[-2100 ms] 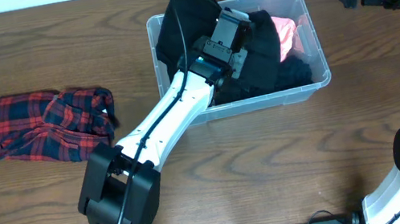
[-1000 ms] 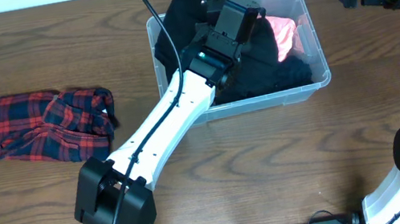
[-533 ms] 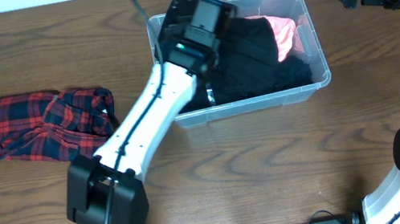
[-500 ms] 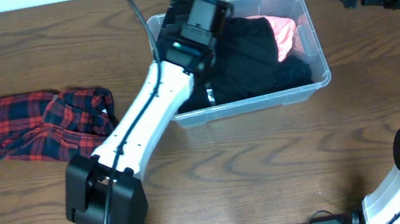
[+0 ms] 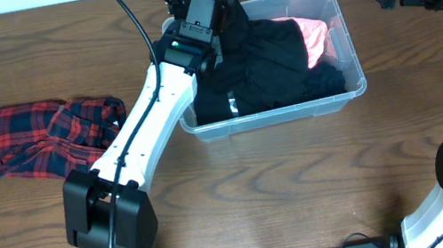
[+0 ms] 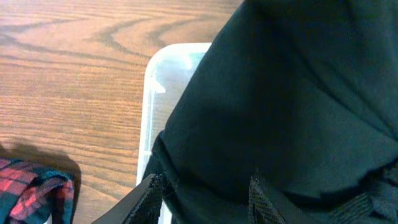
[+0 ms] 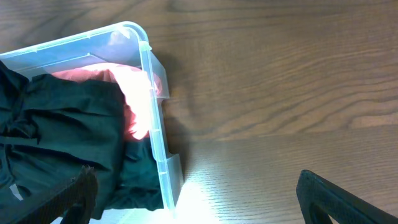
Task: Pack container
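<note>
The wooden counter [image 5: 305,191] comes first, and on its left side lies a crumpled red and navy plaid shirt [image 5: 53,139], well apart from the container. The container [image 5: 355,52] stands upright on the far half of the counter, a little right of the middle, with one long side toward the robot. Black clothes [image 5: 270,66] fill most of it, and a pink garment [image 5: 315,36] is tucked against its far right wall. A fold of the black cloth hangs out over the rim at the far left corner. The left arm [image 5: 151,136] reaches diagonally across to that corner. The left fingers [image 6: 142,200] are spread, and black cloth bulges in the gap between them. Off past the container's far right corner, apart from it, the right fingers [image 7: 78,199] are held above the counter, spread wide with nothing between them.
</note>
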### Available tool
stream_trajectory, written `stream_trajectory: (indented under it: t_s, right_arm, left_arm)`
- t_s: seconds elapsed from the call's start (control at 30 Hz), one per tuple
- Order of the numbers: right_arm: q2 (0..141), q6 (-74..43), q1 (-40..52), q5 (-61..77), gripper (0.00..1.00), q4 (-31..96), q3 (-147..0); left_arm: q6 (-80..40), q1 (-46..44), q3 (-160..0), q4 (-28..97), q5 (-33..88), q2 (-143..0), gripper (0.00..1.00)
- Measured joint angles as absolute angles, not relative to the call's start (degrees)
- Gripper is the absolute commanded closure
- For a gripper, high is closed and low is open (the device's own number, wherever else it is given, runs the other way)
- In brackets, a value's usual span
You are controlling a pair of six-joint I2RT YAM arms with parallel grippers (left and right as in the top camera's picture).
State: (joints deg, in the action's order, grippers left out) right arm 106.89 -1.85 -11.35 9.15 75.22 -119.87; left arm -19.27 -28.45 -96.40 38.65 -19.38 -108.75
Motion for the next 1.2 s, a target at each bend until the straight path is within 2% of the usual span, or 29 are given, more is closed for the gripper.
stream_trajectory:
  t_s: [0.37, 0.6, 0.63, 0.67, 0.77, 0.87, 0.97, 1.2]
  right_arm:
    - [106.89, -1.85, -11.35, 9.15, 0.01, 75.20, -119.87]
    - [106.89, -1.85, -11.35, 9.15, 0.01, 75.22, -119.87]
    - [106.89, -1.85, -11.35, 9.15, 0.01, 75.22, -119.87]
    - [106.89, -1.85, -11.35, 9.15, 0.01, 75.22, -119.87]
    - [106.89, -1.85, -11.35, 9.15, 0.01, 75.22, -119.87]
    - [106.89, -1.87, -11.35, 9.15, 0.01, 75.20, -119.87]
    - [106.89, -1.87, -11.35, 9.15, 0.01, 75.22, -119.87]
    - [106.89, -1.85, -11.35, 9.15, 0.01, 75.22, -119.87]
  left_arm:
    - [-17.67, -28.23, -96.40, 40.91, -16.45, -109.21, 0.29]
    - [-16.88, -28.23, -96.40, 40.88, -14.83, -111.59, 0.27]
    - [-16.80, -28.23, -96.40, 40.84, -14.74, -111.94, 0.30]
    - [-16.71, -28.23, -96.40, 40.71, -14.68, -112.27, 0.37]
    - [-16.49, -28.23, -96.40, 40.23, -14.26, -113.06, 0.72]
    - [-16.58, -28.23, -96.40, 39.83, -13.72, -113.34, 0.87]
    - [-16.43, -28.23, -96.40, 39.66, -13.19, -113.34, 0.94]
    - [-16.49, -28.01, -96.40, 40.36, -11.46, -113.34, 0.94]
